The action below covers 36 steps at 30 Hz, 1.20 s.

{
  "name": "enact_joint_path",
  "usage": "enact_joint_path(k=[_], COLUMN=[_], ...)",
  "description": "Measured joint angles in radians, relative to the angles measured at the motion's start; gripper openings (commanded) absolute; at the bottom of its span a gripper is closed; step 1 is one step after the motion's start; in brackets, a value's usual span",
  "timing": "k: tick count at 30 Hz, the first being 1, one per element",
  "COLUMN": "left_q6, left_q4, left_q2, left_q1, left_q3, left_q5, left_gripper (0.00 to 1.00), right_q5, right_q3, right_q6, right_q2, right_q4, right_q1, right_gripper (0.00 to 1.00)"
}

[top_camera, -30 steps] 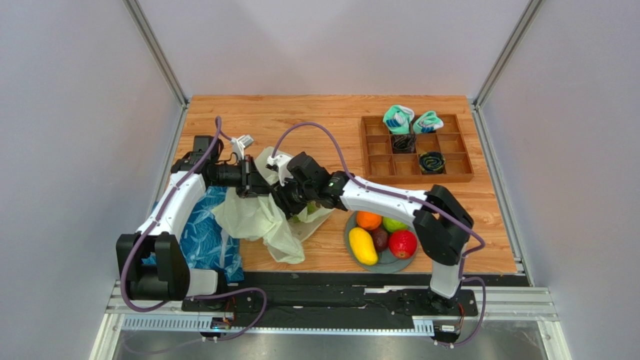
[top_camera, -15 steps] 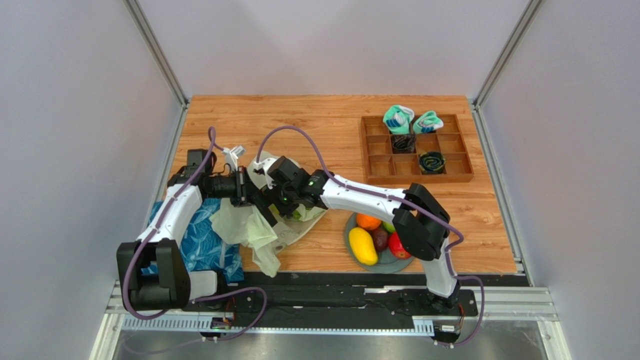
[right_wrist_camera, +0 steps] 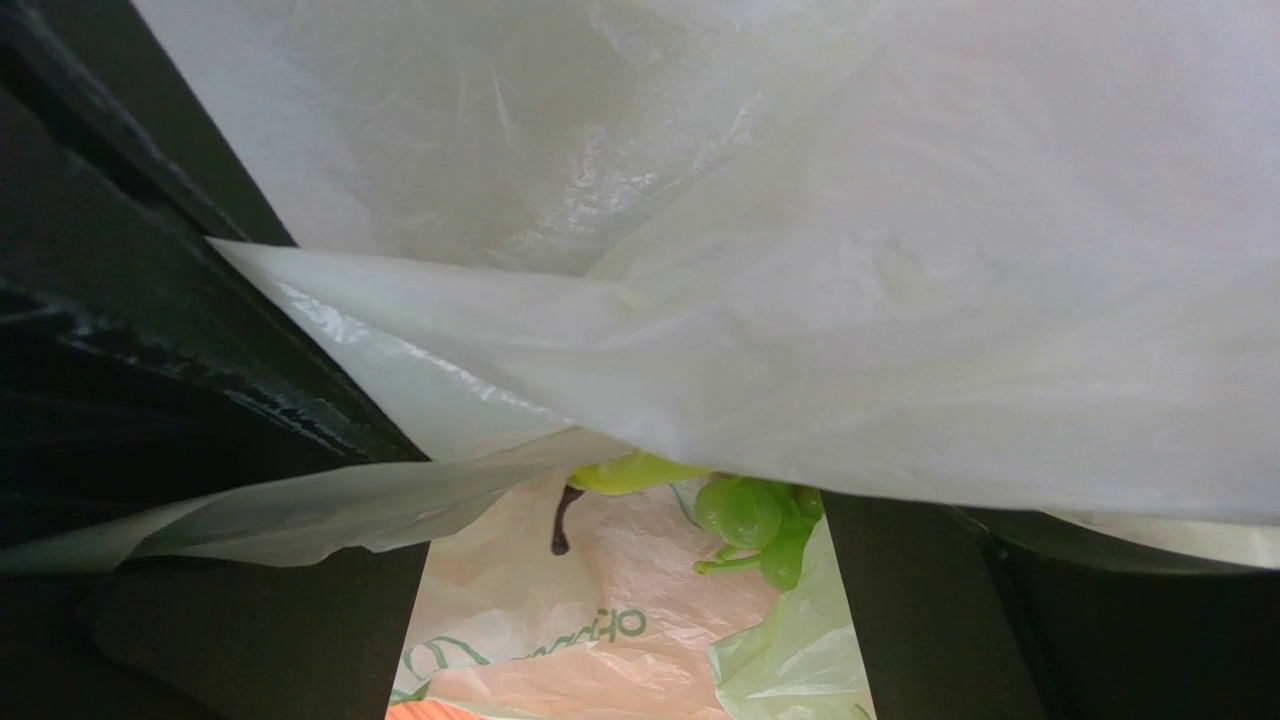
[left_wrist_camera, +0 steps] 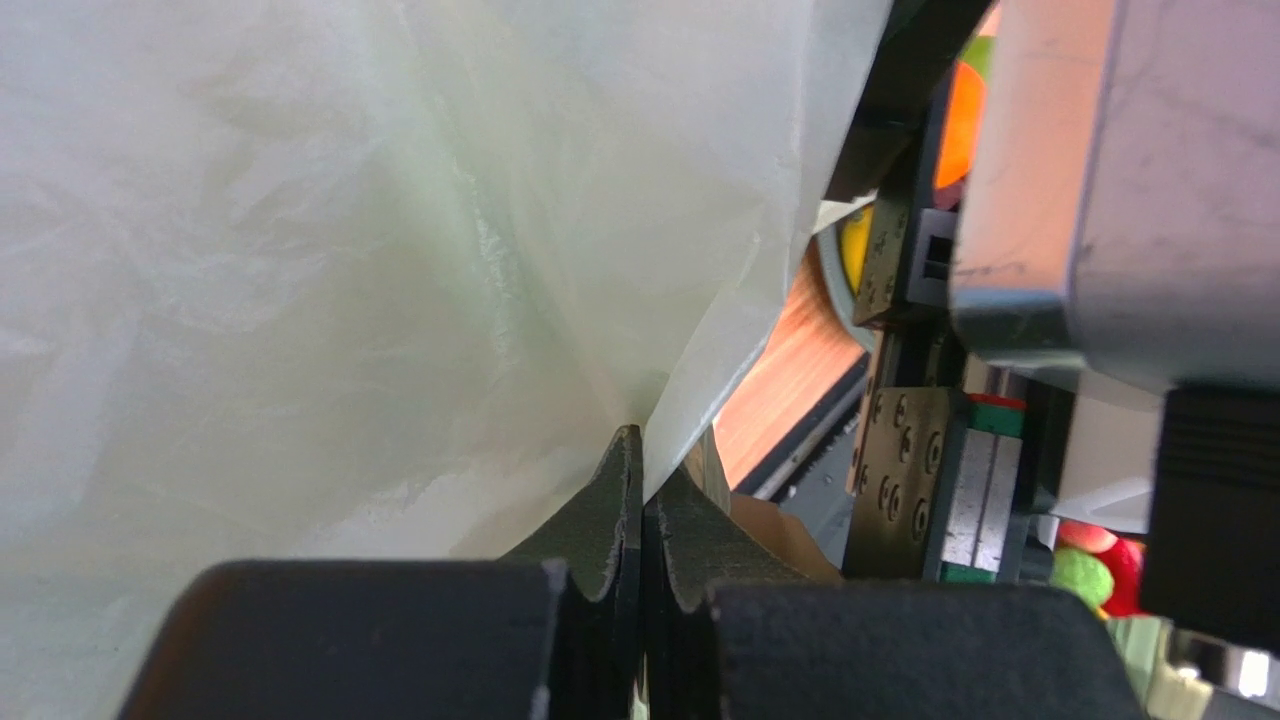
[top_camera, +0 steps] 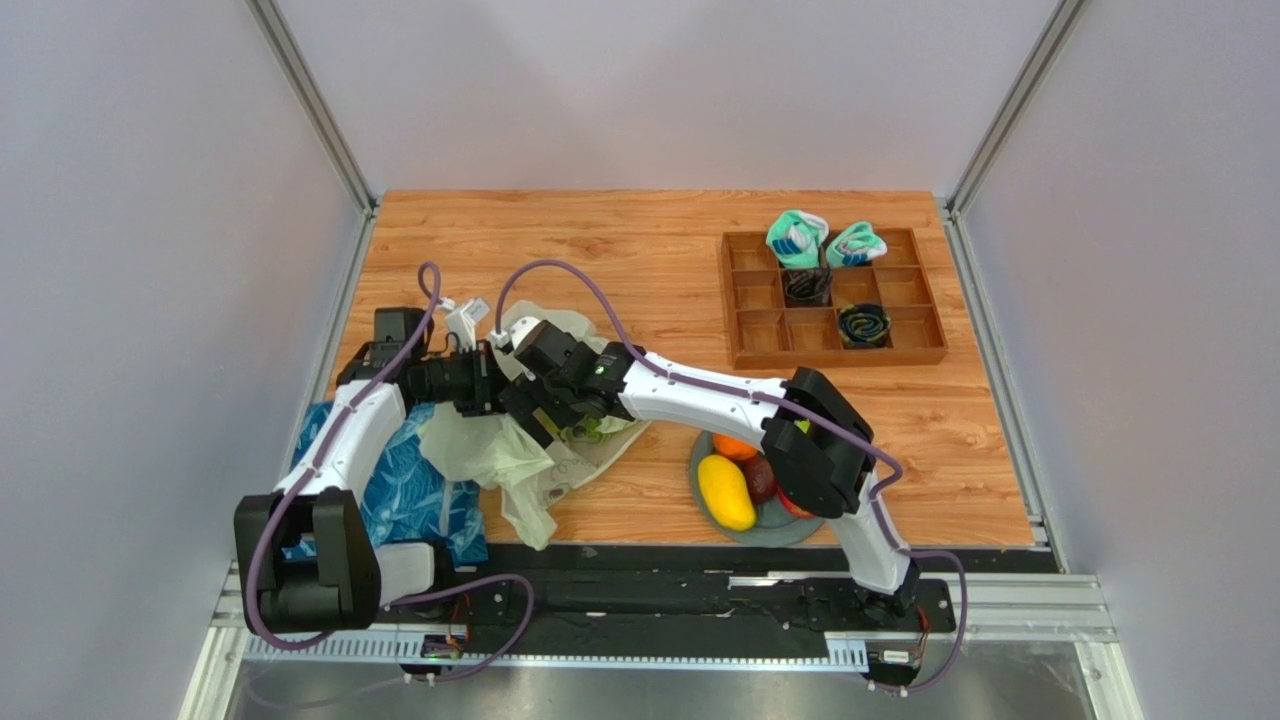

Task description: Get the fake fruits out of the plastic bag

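The pale yellow-green plastic bag lies crumpled at the left of the table. My left gripper is shut on a fold of the bag's film, with the jaws meeting at the pinch. My right gripper is at the bag's mouth, open, with its fingers spread wide under the film. Between them, inside the bag, lie a green grape bunch and a yellow-green pear with a dark stem. An orange, yellow mango and dark fruit lie on a grey plate.
A blue leaf-patterned bag lies under the left arm at the near left. A brown compartment tray at the back right holds rolled teal-and-white socks. The right arm crosses over the plate.
My right gripper has moved lower into the bag's mouth. The left gripper has drawn the bag slightly leftwards, and the bag has bunched up more.
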Motion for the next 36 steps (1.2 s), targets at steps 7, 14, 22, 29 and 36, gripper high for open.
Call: enact_joint_path(k=[7, 14, 22, 29, 36], left_q6=[-0.013, -0.013, -0.02, -0.019, -0.043], left_q4=[0.021, 0.04, 0.031, 0.043, 0.043], left_q2=[-0.01, -0.023, -0.033, -0.054, -0.056], left_q1=[-0.009, -0.016, -0.027, -0.028, -0.029], left_q3=[-0.015, -0.016, -0.021, -0.025, -0.024], left_q5=[-0.031, -0.053, -0.092, -0.132, -0.141], left_gripper=[0.0, 0.0, 0.0, 0.0, 0.0], right_q5=[0.05, 0.067, 0.091, 0.083, 0.084], right_q3=[0.025, 0.024, -0.005, 0.023, 0.03], right_q6=[0.013, 0.095, 0.163, 0.196, 0.219], right_q2=[0.016, 0.025, 0.023, 0.05, 0.073], right_q4=[-0.034, -0.046, -0.055, -0.054, -0.048], right_q1=[0.012, 0.017, 0.006, 0.008, 0.016], right_gripper=[0.82, 0.82, 0.98, 0.72, 0.35])
